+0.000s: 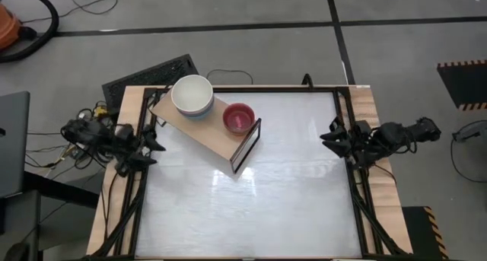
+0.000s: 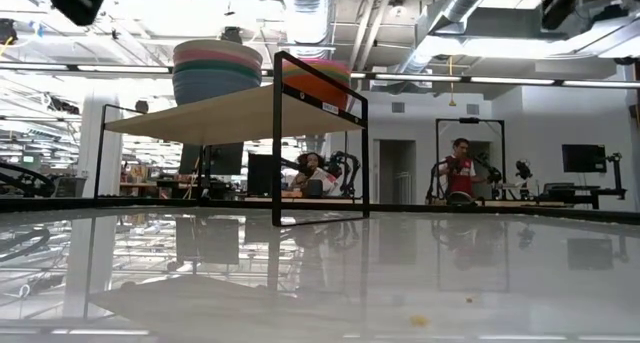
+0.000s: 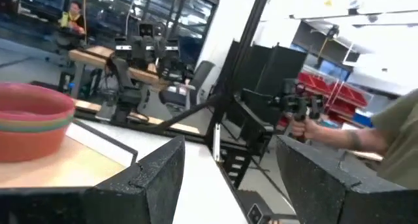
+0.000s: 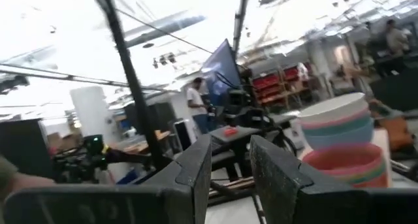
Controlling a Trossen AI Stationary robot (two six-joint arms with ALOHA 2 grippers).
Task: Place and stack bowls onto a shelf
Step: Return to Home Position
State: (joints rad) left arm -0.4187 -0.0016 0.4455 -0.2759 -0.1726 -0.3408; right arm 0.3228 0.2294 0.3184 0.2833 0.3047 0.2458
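1. White-topped bowl stack (image 1: 192, 95) and red-topped bowl stack (image 1: 239, 117) on shelf (image 1: 217, 137), bench (image 1: 266, 200) far-left corner.
2. Left tool (image 1: 154, 139), left edge, and right tool (image 1: 329, 133), right edge: released, empty.
3. Judged: homing; next, park arms.

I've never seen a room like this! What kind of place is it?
Probably a robot lab: bare ceiling ducts, workbenches with more robot gear behind the table, and a person at one.
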